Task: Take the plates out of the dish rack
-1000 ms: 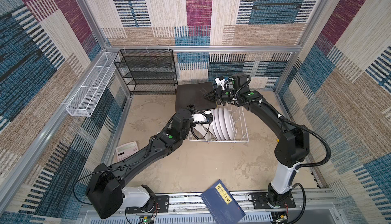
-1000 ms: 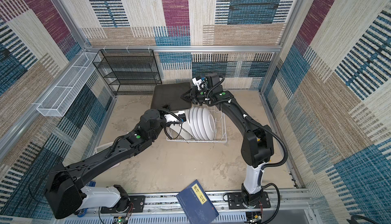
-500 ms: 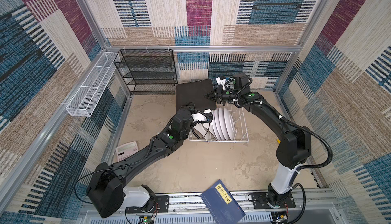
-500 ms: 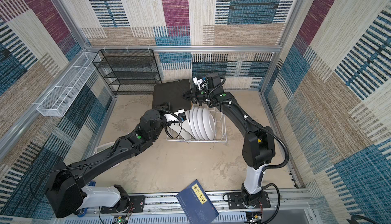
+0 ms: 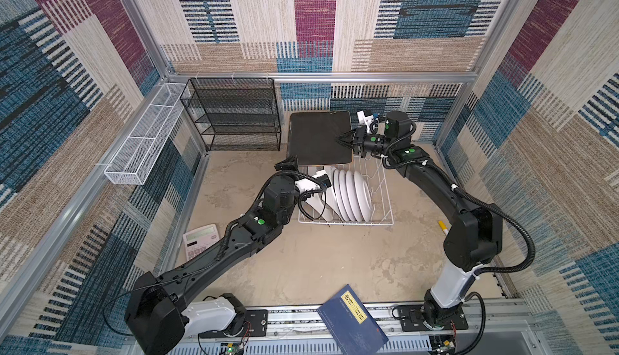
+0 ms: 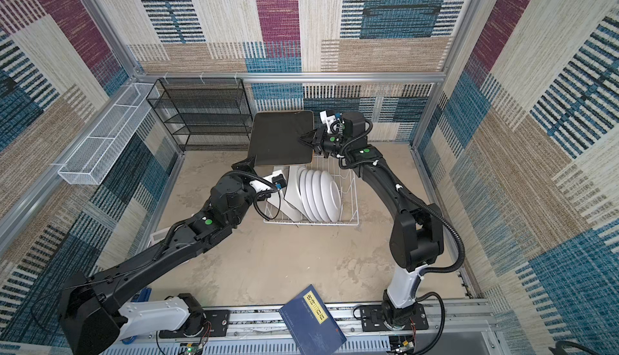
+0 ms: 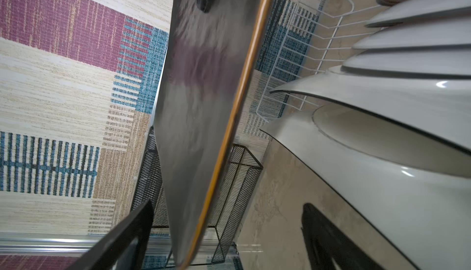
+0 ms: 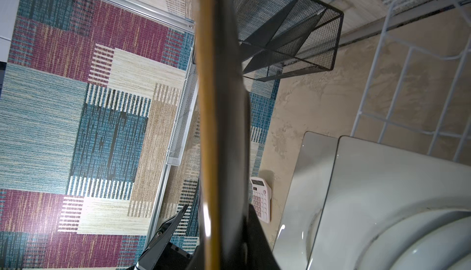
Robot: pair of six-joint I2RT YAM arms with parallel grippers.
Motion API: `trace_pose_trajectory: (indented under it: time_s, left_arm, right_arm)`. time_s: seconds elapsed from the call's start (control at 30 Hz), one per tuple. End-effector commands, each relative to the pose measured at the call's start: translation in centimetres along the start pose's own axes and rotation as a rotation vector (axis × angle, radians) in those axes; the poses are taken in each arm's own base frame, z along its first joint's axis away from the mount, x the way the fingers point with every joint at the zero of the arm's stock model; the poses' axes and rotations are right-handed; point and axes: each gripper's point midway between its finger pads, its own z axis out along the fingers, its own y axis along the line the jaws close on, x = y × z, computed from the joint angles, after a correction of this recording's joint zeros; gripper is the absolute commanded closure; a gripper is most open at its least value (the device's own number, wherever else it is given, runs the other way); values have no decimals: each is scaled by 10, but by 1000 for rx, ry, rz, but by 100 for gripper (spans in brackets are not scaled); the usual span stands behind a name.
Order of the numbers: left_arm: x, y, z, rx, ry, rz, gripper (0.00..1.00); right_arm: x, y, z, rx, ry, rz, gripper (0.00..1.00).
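Seemingly aloft — square plate (image 5: 318, 139), right hand (image 5: 343, 139)

- Bright and even in both top views, only soft shadows.
- Blurred on the close dark square plate (image 7: 198, 103) in the left wrist view.
- Small glare spots on glossy white plates (image 7: 405, 173).

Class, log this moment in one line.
right hand: holds square plate clear of dish rack | left hand: open beside it | round plates: racked
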Motion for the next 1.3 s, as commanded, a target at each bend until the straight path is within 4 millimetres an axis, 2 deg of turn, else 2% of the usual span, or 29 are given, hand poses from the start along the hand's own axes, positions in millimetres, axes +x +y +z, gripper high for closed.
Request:
trace_pose_trajectory:
  time_s: [0.0, 0.07, 0.1, 0.13, 0.33, 0.5, 0.6, 0.8, 0.97, 1.17, 1.27]
  left_arm:
    - [-11, 6, -14, 71, -52, -209, 6]
    - [-17, 14, -23, 97, -76, -309, 6]
    - [-21, 20, -26, 109, -86, -363, 6]
    - [-23, 26, -30, 121, -94, -418, 6]
    - [-27, 67, -39, 165, -128, -736, 3]
    - [-14, 101, -37, 228, -146, -1037, 3]
    - [-9, 111, -31, 284, -150, -1173, 2]
    - [5, 101, -3, 454, -27, -1397, 3]
    - [8, 91, 19, 595, -8, -1579, 6]
    - [12, 72, 42, 743, 31, -1707, 7]
    - [7, 59, 50, 844, 44, -1737, 8]
  right_arm:
    - [-25, 33, -16, -90, -106, -95, 100]
    - [-29, 32, -20, -85, -118, -102, 100]
    - [-27, 21, -20, -67, -113, -85, 100]
    - [-27, 18, -20, -62, -112, -85, 100]
    - [-24, 13, -23, -46, -109, -108, 100]
    - [-19, 11, -27, -32, -105, -125, 100]
    - [-17, 10, -28, -32, -100, -128, 100]
    - [-12, 10, -28, -39, -79, -153, 100]
    - [-9, 10, -29, -40, -74, -174, 100]
    - [-6, 6, -27, -47, -54, -176, 100]
    - [-5, 5, -25, -57, -40, -181, 100]
